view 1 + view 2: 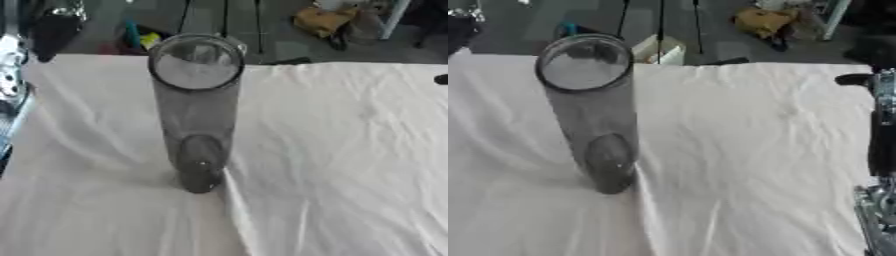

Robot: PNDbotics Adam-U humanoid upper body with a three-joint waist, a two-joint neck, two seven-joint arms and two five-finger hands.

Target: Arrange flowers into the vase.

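Observation:
A tall, clear grey glass vase point(197, 115) stands upright on the white cloth point(341, 150), left of the middle. I look down into its round mouth and see nothing inside. No flowers show in either view. Silver and black parts of my left arm point(10, 75) run along the left edge of the left eye view. Parts of my right arm point(881, 130) run along the right edge of the right eye view. Both hands show in part.
The cloth is wrinkled, with a ridge running from the vase's foot toward the near edge. A small dark part of my right hand juts in at the right by the arm. Beyond the far table edge lie a yellow bag point(322, 20) and stand legs on the floor.

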